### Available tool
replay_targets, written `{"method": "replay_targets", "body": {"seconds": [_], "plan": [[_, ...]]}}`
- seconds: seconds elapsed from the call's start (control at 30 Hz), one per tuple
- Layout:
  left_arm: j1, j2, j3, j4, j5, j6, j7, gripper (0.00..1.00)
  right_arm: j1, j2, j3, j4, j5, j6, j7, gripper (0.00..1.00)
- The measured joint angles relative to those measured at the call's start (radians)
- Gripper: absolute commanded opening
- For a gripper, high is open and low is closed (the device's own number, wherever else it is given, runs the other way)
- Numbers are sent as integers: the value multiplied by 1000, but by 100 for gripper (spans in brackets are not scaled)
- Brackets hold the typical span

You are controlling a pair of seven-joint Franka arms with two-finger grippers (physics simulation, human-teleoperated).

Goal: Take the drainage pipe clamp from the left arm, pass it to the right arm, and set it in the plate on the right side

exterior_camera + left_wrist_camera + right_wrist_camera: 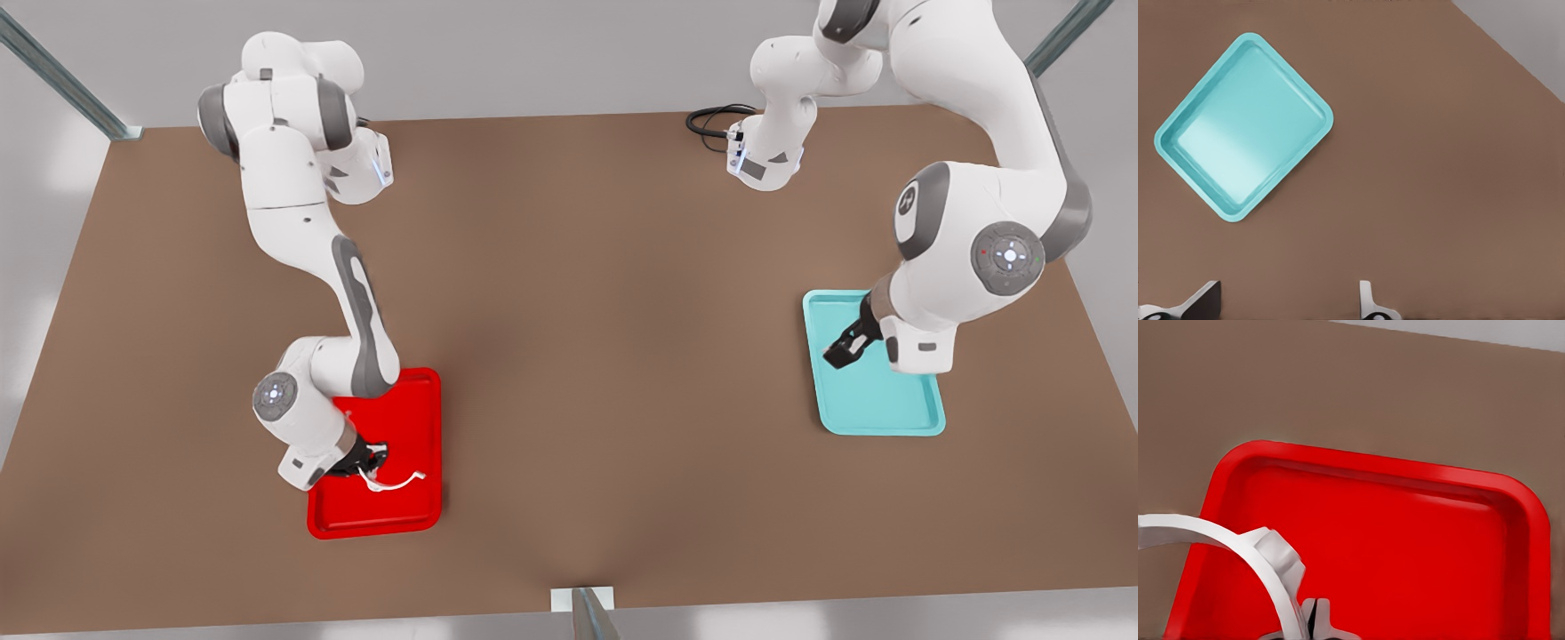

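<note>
Table (587, 311) brown, wide. My right arm (293, 222) reaches down at front view's left; my left arm (978, 178) bends down at front view's right. Teal tray (876, 400) flat on table under left arm. Plate (418, 444) red, flat on table under right arm. My left gripper (845, 348) above teal tray, fingers (1368, 300) spread wide, nothing between. My right gripper (366, 462) over plate, pinched onto one end of clamp (396, 483); clamp white, its arc pokes out over plate floor
</note>
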Motion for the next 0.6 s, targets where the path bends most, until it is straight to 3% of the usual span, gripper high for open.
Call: {"method": "replay_targets", "body": {"seconds": [0.07,0.1,0.13,0.5,0.6], "plan": [[2,3,-3,12,2,-12,97,100,-13,2,0,-26,0,-12,-31,21],[2,4,-4,14,2,-17,141,100,-17,3,0,-32,1,-17,-45,72],[2,4,-5,15,3,-20,183,100,-22,3,0,-35,0,-22,-57,100],[5,5,-5,16,5,-39,520,100,-35,11,7,-31,-19,-42,-93,100],[5,5,-5,16,4,-40,581,100,-27,-79,-23,44,-13,-174,-105,100]]}}
